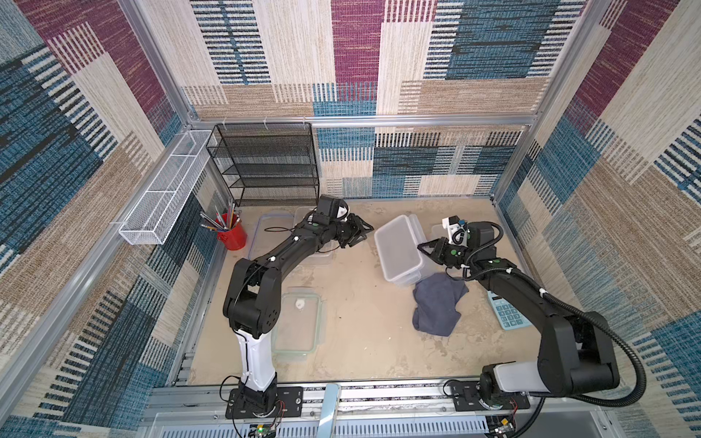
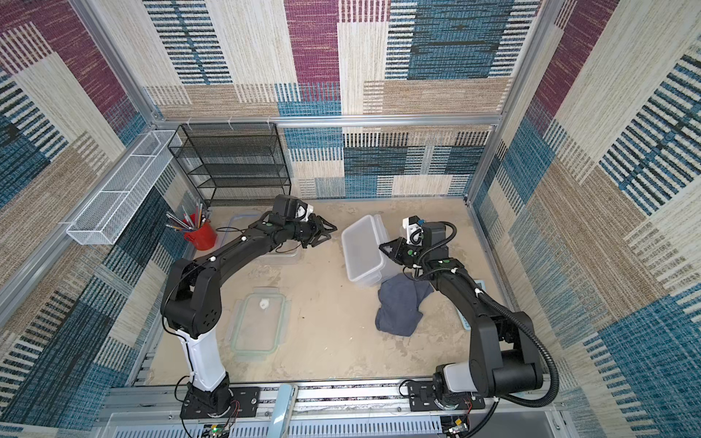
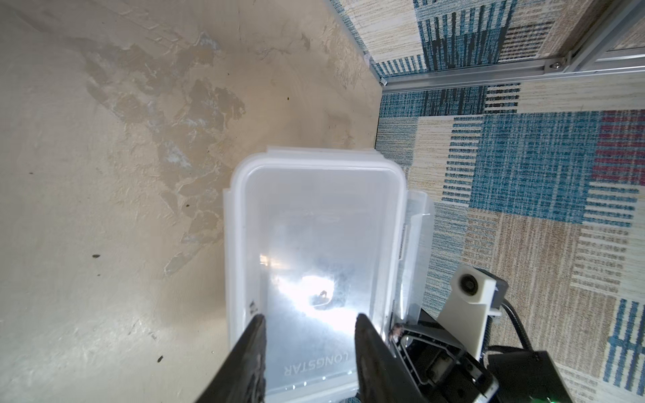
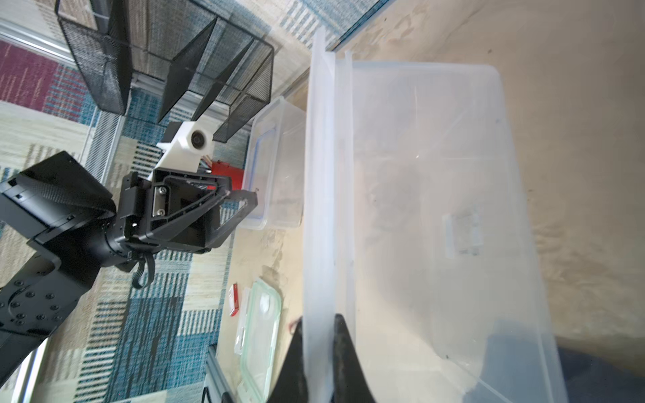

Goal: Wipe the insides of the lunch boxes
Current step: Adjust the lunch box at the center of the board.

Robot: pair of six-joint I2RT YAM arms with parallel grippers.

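Mottled beige tabletop (image 1: 360, 341) is filling the floor of a booth lined with patchwork carpet. I am taking the robot's own edge as 6 o'clock.

Nearest, at about 7 o'clock, a green-rimmed lid (image 1: 297, 328) is lying flat beside the left arm. At 5 o'clock a grey cloth (image 1: 438, 305) is sitting crumpled, with its far edge just beside the deep lunch box. A pale blue calculator (image 1: 508, 313) is peeking out from under the right arm at 4 o'clock.

Past the middle, toward 1 o'clock, the deep lunch box (image 1: 398, 246) is lying tipped onto its side, its mouth facing 9 o'clock. The right gripper (image 4: 319, 321) is pinching the rim, one finger on each side of the wall. The left gripper (image 1: 362, 235) is hovering just off the mouth with its jaws parted and nothing between them. Its wrist camera is looking straight into the frosted inside (image 3: 314, 216).

At 11 o'clock the shallow lunch box (image 2: 280, 258) is sitting under the left arm, next to a blue-rimmed lid (image 1: 255, 237). At 2 o'clock only a corner of the smaller lunch box (image 1: 437, 230) is showing behind the right wrist.

Farthest, a red cup (image 1: 232, 237) of pencils is standing at 10 o'clock, and a black mesh shelf (image 1: 265, 163) is standing against the back wall
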